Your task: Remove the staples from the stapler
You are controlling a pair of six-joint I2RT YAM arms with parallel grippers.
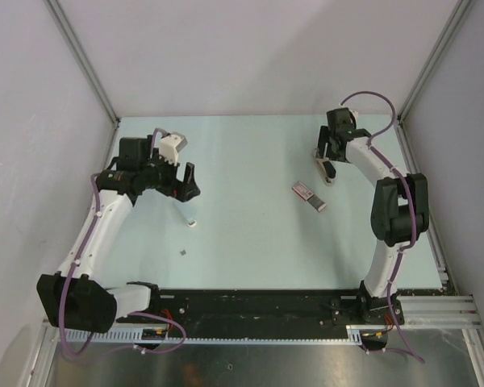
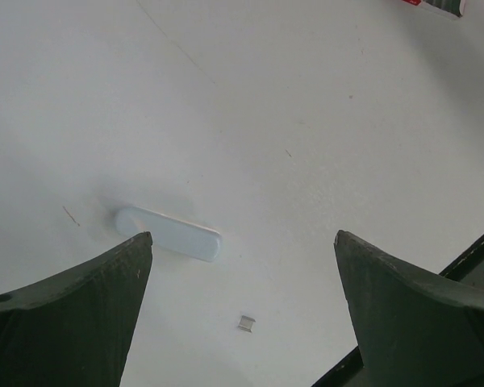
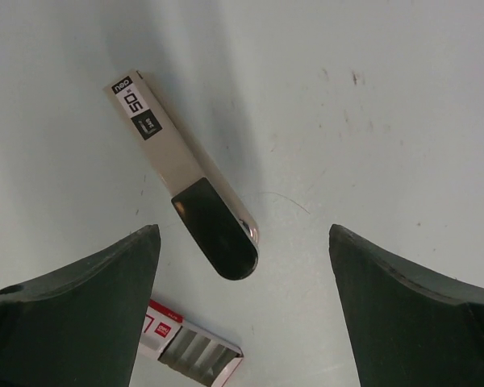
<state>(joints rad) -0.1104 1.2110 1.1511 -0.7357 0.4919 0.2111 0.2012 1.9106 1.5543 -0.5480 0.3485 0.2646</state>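
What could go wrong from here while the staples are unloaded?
1. The loose staple is tiny and lies near the dark table edge; the open left gripper could sweep it off.
2. The stapler lies flat and askew under the open right gripper, close to the staple box; closing may spin it or knock the box.

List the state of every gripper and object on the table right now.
stapler: lying flat on the table, ungripped.
left gripper: open, empty.
right gripper: open, empty, above the stapler.
staple box: grey inner tray showing at one end.
staple bit: loose on the table.
pale oblong piece: lying flat, untouched.
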